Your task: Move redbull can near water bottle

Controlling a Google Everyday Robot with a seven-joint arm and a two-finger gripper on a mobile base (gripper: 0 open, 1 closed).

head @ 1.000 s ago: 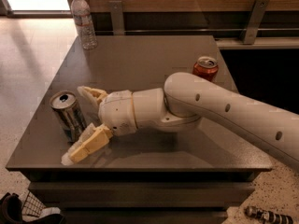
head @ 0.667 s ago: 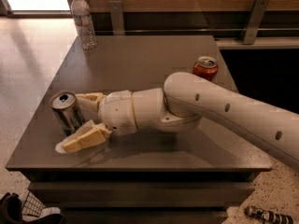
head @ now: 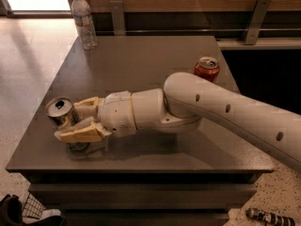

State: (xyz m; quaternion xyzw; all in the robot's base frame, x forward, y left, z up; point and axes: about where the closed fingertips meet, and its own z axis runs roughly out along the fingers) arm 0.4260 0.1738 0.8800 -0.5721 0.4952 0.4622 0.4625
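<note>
The redbull can [head: 61, 111] is a slim silver can with a pull-tab top, near the table's front left. It leans a little to the left between my gripper's two cream fingers. My gripper [head: 70, 121] is closing on the can, one finger [head: 87, 105] behind it and one finger [head: 80, 133] in front. The can's lower body is hidden by the front finger. The water bottle [head: 84, 21] is clear with a white cap and stands at the table's far left corner, well away from the can.
A red Coca-Cola can [head: 207, 68] stands at the right side of the dark table [head: 141, 60], just behind my white arm [head: 225, 112]. A wall rail runs along the back. A long dark object [head: 270, 217] lies on the floor at the lower right.
The gripper's fingers have closed in around the redbull can, and the can now leans slightly. The arm has hardly shifted.
</note>
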